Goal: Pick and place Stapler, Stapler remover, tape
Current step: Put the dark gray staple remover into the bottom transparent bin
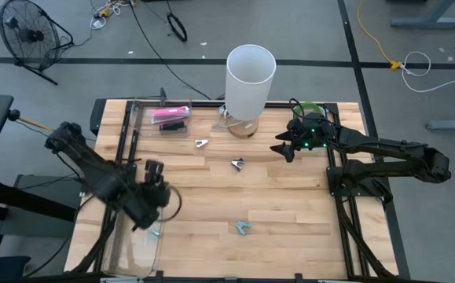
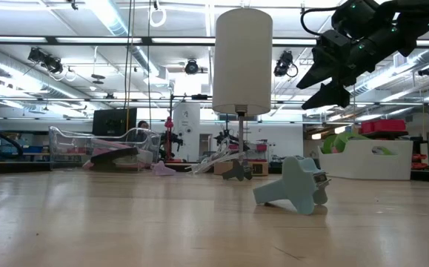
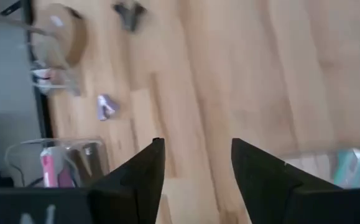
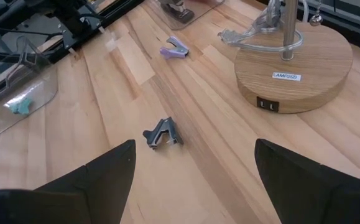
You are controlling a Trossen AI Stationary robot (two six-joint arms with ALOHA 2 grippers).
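A pink stapler (image 1: 170, 115) lies in a clear bin (image 1: 144, 118) at the table's far left; it also shows in the left wrist view (image 3: 46, 168). A lilac staple remover (image 1: 201, 144), a dark grey one (image 1: 237, 163) and a teal one (image 1: 244, 228) lie on the bare table. Another teal remover (image 1: 155, 231) lies in a clear bin at the near left. A green tape ring (image 1: 306, 106) shows partly behind the right arm. My left gripper (image 1: 160, 187) is open and empty raised over the table's left side. My right gripper (image 1: 284, 147) is open and empty, raised right of the lamp.
A lamp with a tall white shade (image 1: 251, 79) stands on a round wooden base (image 4: 295, 68) at the far middle. A white tray (image 2: 370, 159) with green and red things stands at the far right. Bare wood lies between the removers.
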